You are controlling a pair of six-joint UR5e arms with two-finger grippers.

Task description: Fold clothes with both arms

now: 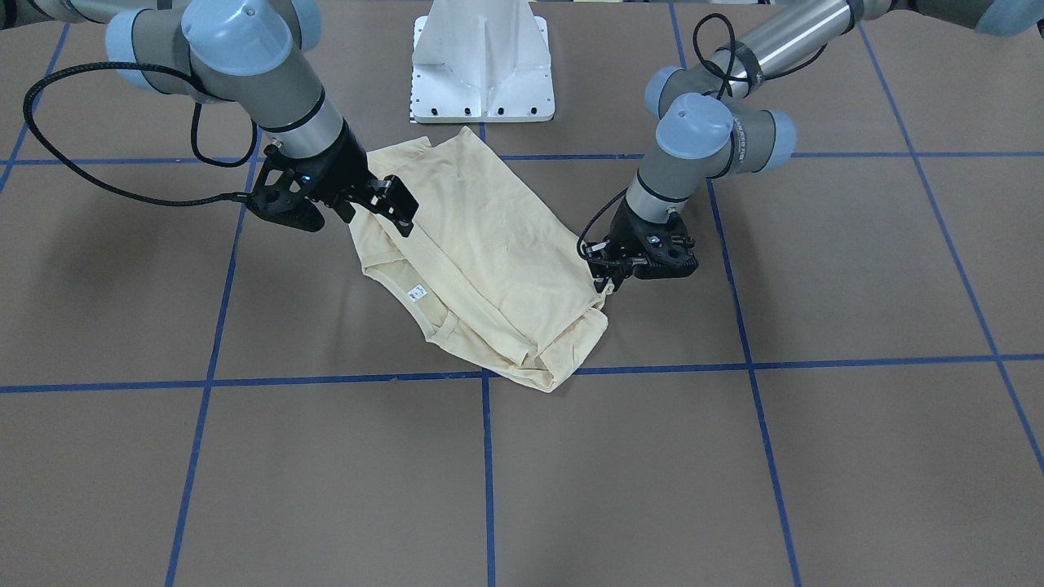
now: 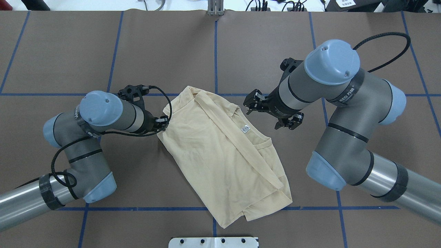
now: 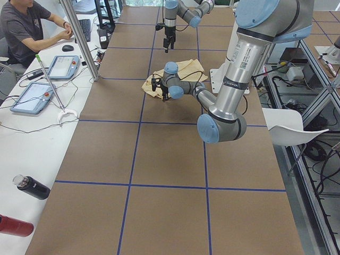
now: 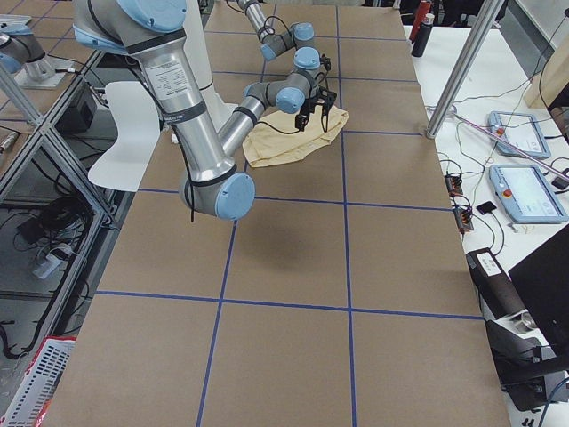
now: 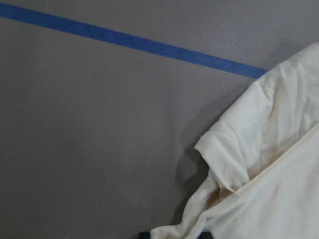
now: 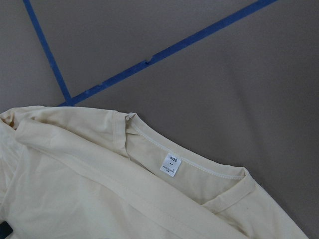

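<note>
Item: one pale cream-yellow long-sleeve T-shirt [image 2: 220,151], lying slantwise on the brown table [image 1: 734,456], print side not visible, with a long band of cloth already turned over the body. It spreads between the two sets of jaws. Left gripper [image 1: 608,281]: set low at the garment's side edge and, by the wrist view, closing on a bunched corner of cloth that runs in between its fingertips [image 5: 207,235]. This is probably an anchor or lifting hold for the next fold. Right gripper [image 1: 397,208]: released, with the jaws spread and nothing in them, raised above the opposite edge. The collar and the small white neck label [image 6: 171,165] lie just ahead of and below the jaws, which suggests it is lining up a matching grasp. Judged state of work: partway through, with the fold loose and uneven at the end farthest from both jaws.
</note>
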